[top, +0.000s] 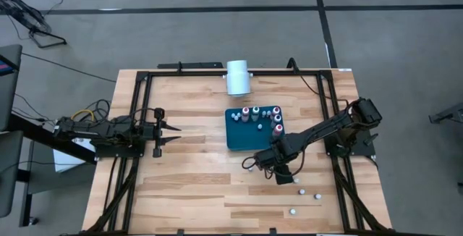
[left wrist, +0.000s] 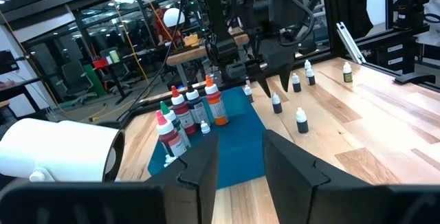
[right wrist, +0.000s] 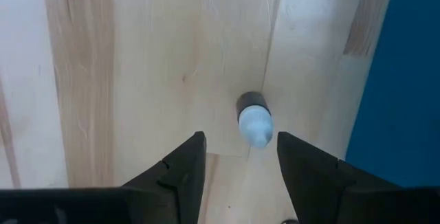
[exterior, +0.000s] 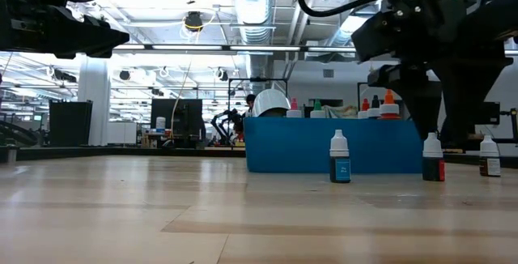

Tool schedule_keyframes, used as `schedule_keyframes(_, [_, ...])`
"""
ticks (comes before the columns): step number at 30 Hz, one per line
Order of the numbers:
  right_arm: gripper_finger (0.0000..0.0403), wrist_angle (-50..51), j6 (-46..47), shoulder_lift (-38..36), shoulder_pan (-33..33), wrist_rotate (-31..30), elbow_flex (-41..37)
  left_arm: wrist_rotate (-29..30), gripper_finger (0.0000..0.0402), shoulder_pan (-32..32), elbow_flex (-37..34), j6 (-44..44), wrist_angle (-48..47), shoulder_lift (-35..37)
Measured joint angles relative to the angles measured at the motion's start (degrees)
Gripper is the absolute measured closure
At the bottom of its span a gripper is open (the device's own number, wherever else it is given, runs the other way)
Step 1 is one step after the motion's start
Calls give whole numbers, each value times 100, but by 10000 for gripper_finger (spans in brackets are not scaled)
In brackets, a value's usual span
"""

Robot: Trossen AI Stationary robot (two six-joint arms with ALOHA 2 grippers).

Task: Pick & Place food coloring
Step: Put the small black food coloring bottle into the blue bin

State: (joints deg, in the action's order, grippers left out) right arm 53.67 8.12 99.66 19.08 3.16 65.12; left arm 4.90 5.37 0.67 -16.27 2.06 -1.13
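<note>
The food coloring bottles are tiny, with white caps. Several stand in the teal tray [top: 237, 136], and several stand loose on the table to the tray's near right. My right gripper [right wrist: 240, 152] is open and points straight down over one loose dark bottle [right wrist: 253, 117] near the tray's near edge. The fingers stand on either side above its cap and touch nothing; the low view shows this bottle [exterior: 433, 160] below the gripper [exterior: 435, 126]. My left gripper [top: 170, 131] is open and empty, above the table's left part.
A large white cylinder [top: 237, 77] lies at the table's far edge behind the tray. A loose bottle [top: 248, 169] stands just left of my right gripper. More loose bottles [top: 301, 191] stand toward the near right corner. Black frame rails [top: 137, 120] run along the table's sides.
</note>
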Motion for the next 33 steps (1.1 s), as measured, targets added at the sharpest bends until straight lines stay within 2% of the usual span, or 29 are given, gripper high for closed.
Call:
schedule_keyframes(21, [237, -233, 196, 319, -39, -335, 0, -2, 297, 0, 0, 0, 0, 0])
schedule_keyframes(25, [258, -191, 309, 319, -45, -354, 0, -2, 297, 1, -1, 0, 0, 0])
schedule_keyframes(33, [329, -144, 396, 319, -47, -338, 0, -2, 297, 0, -2, 0, 0, 0])
